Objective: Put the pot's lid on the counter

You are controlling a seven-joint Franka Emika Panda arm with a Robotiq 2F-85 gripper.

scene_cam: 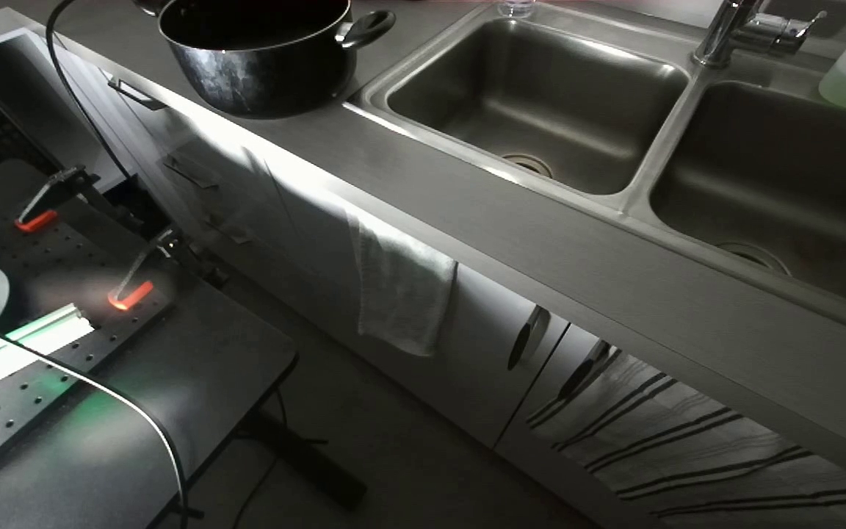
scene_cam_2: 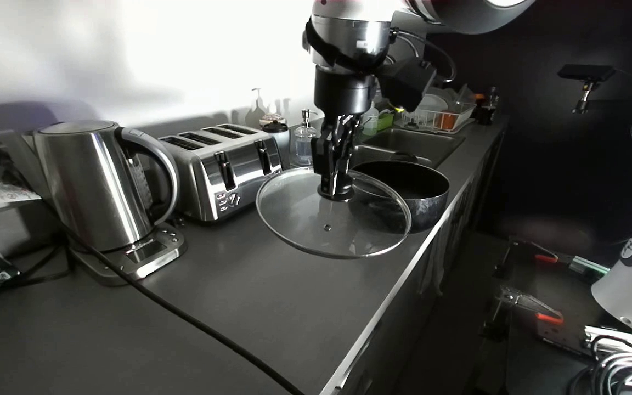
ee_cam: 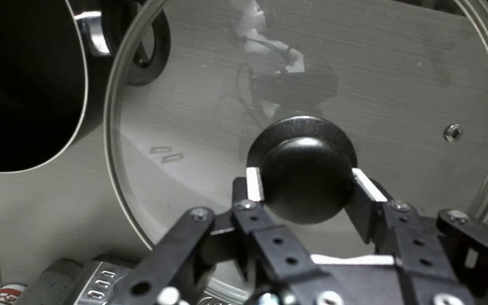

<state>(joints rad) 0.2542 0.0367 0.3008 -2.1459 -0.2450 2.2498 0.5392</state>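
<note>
The lid [scene_cam_2: 299,225] is round clear glass with a metal rim and a black knob [ee_cam: 307,182]. My gripper [scene_cam_2: 337,186] is shut on the knob, its fingers on both sides in the wrist view [ee_cam: 305,184]. The lid hangs slightly tilted above the dark grey counter [scene_cam_2: 272,307]. The dark pot [scene_cam_2: 431,208] stands uncovered on the counter beside the lid. In the wrist view the lid's edge overlaps a handle of the pot [ee_cam: 95,91]. The pot [scene_cam: 269,77] also shows in an exterior view, where gripper and lid are out of view.
A steel kettle [scene_cam_2: 88,186] and a toaster [scene_cam_2: 244,175] stand along the wall beside the lid. A black cable [scene_cam_2: 184,318] crosses the counter. Steel sink basins [scene_cam: 669,139] and a faucet [scene_cam: 720,37] lie beyond the pot. The counter's front edge [scene_cam_2: 398,291] runs close by.
</note>
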